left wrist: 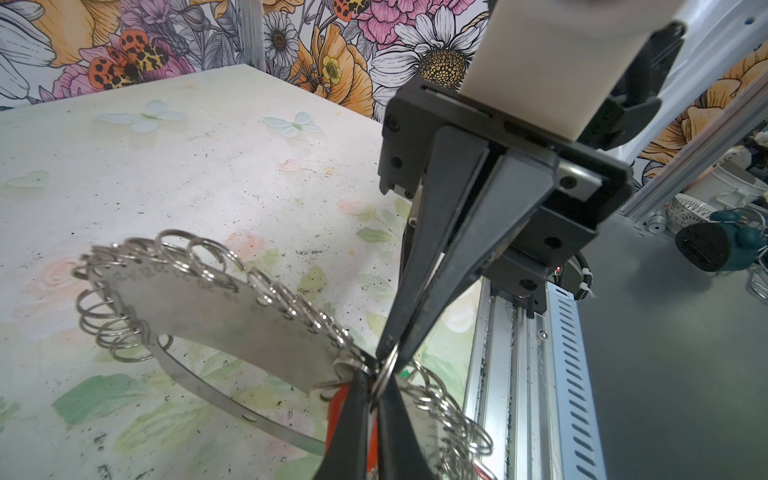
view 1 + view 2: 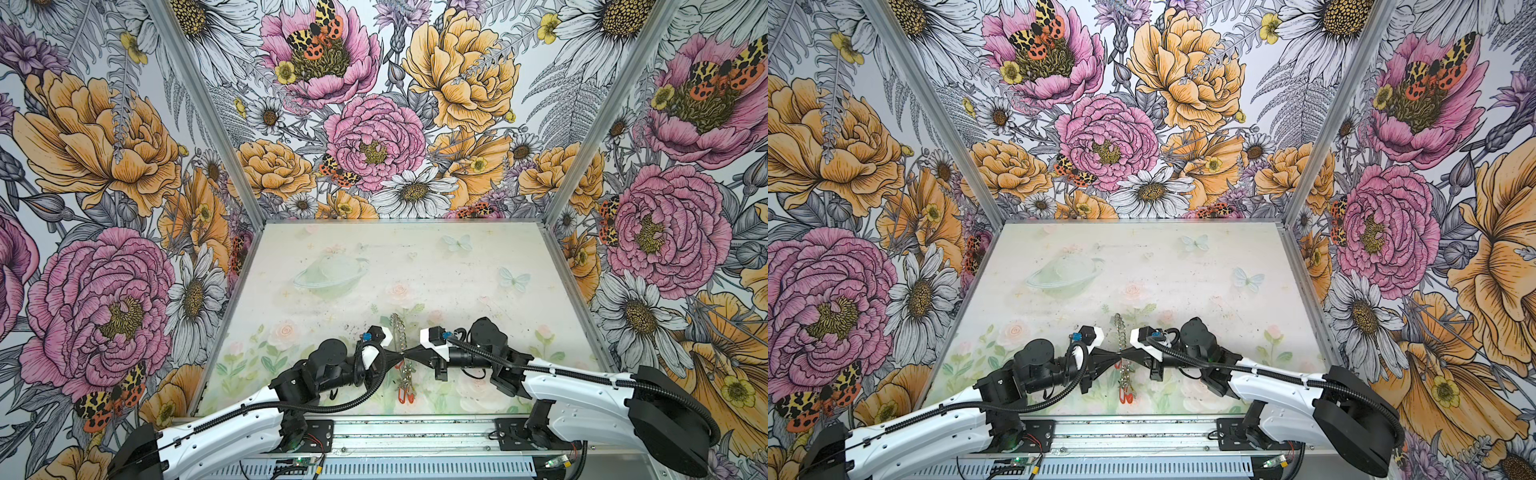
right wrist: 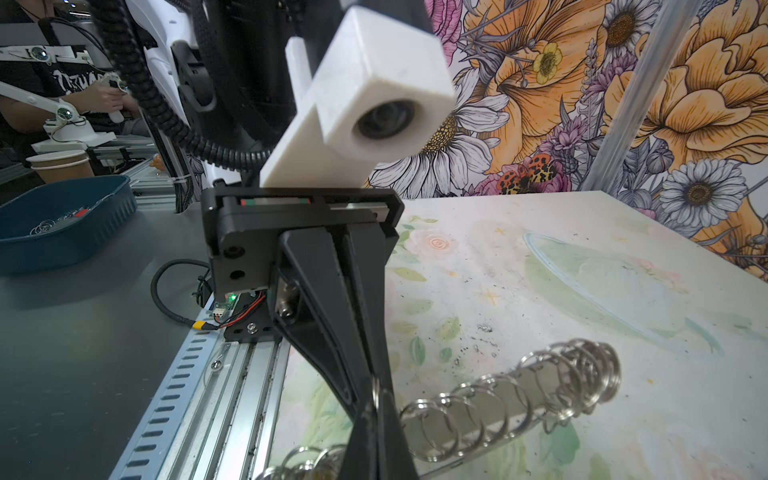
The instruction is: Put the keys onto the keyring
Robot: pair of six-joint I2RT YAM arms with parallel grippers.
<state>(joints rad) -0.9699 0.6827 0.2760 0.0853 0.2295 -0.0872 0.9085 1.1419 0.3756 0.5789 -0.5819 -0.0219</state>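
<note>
Floral tabletop (image 2: 415, 270); keyring (image 2: 397, 332) between left fingers (image 2: 392, 354) and right fingers (image 2: 419, 354), both clenched on it.

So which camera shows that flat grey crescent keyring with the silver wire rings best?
Left wrist: there the keyring shows its flat face and ring fringe large. Right wrist sees the keyring nearly edge-on. In both top views the keyring is a thin strip.

The table (image 2: 457, 266) is showing a pale cream print of pastel green leaves, pink roses and bluish butterflies. The keyring (image 1: 216, 307) is gleaming silver-grey, and the key tag (image 1: 337, 411) is glowing red. The walls (image 2: 104, 145) are wearing pink, orange and white flowers.
</note>
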